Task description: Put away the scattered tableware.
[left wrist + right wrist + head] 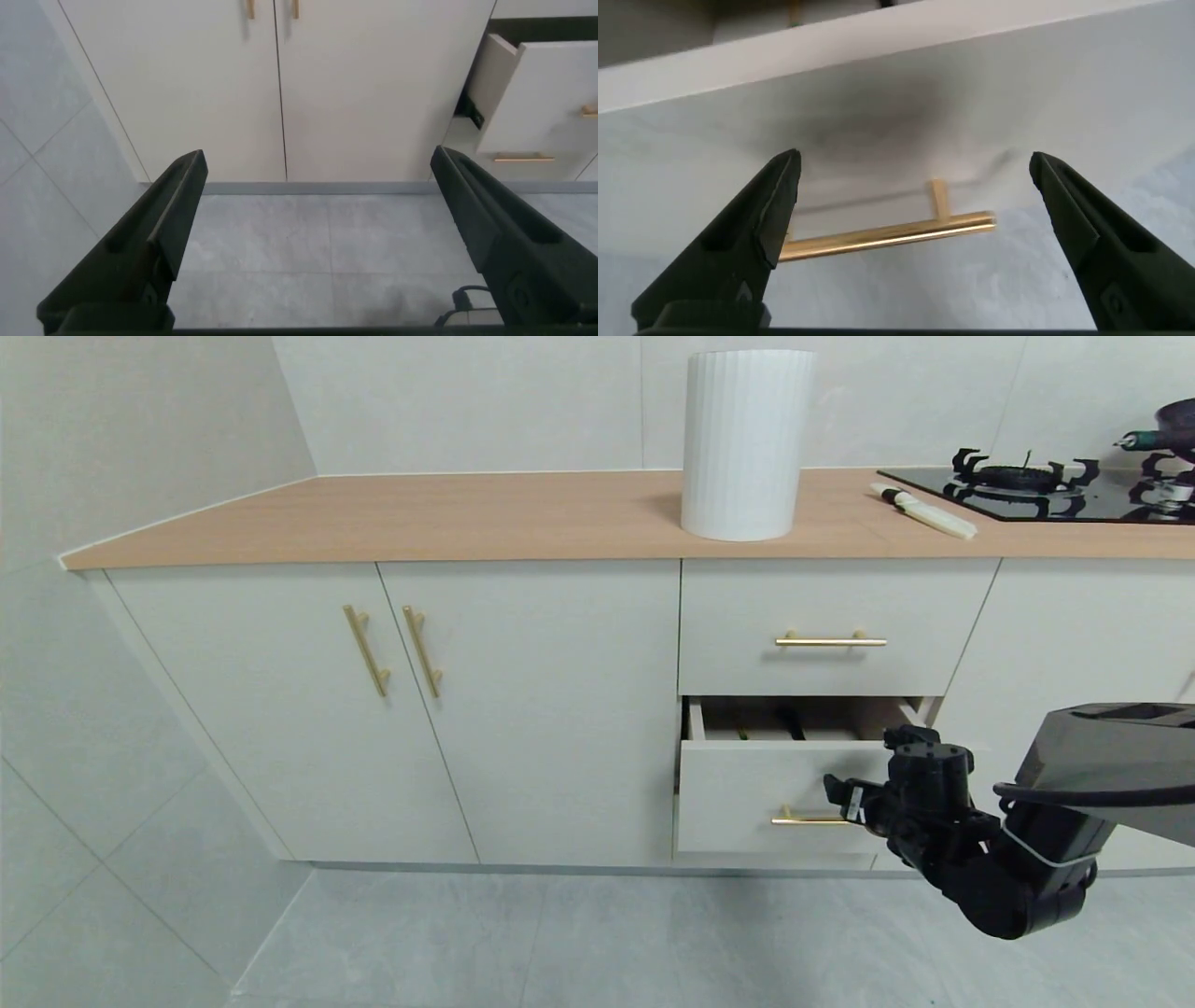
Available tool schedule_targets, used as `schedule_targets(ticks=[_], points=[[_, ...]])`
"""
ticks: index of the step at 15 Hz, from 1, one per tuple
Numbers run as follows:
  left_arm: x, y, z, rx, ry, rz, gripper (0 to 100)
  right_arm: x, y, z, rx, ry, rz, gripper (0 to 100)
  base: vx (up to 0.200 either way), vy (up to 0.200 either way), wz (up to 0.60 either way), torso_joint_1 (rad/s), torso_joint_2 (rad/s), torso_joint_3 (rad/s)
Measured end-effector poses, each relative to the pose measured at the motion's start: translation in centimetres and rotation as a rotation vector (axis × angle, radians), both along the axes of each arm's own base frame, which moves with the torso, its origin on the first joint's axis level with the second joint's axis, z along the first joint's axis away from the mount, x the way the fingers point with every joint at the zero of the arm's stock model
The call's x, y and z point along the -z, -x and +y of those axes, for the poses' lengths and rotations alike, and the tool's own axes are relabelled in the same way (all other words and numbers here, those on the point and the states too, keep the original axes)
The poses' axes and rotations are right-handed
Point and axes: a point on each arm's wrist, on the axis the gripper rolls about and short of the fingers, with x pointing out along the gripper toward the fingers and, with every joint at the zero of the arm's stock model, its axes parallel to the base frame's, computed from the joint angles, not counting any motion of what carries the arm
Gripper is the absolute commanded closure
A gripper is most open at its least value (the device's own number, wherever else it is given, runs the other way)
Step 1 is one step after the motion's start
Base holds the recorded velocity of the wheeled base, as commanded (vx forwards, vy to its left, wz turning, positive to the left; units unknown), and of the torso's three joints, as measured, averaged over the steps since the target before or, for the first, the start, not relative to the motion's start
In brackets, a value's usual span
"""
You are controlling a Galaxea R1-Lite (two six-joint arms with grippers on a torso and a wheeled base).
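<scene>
A cream-handled utensil [924, 511] lies on the wooden countertop [467, 518], beside the stove. Under the counter, the lower drawer [747, 775] is pulled partly out, with dark items [794, 721] dimly visible inside. My right gripper [837, 800] is open, right at the drawer's gold handle [801, 819]. In the right wrist view the handle [887, 233] lies between the spread fingers [757, 243] of that gripper [915, 243], close to the white drawer front [971, 112]. My left gripper [318, 243] is open and holds nothing, low over the grey floor, facing the cabinet doors [280, 84].
A tall white ribbed container [744, 443] stands on the counter above the drawers. At the far right is a black gas stove [1036, 485]. The upper drawer [831, 625] is closed. Two closed cabinet doors [392, 709] with gold handles are to the left. Open tiled floor [607, 943] lies below.
</scene>
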Motion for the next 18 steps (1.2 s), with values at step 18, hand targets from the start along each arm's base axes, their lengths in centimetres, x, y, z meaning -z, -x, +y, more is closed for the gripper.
schedule_targets(ticks=[18], points=[[0.0,0.0,0.0,0.000,0.000,0.000,0,0.6,-7.3,-4.0,0.177,-0.108,-0.165,0,0.000,0.000,0.00,0.000,0.00,0.000]])
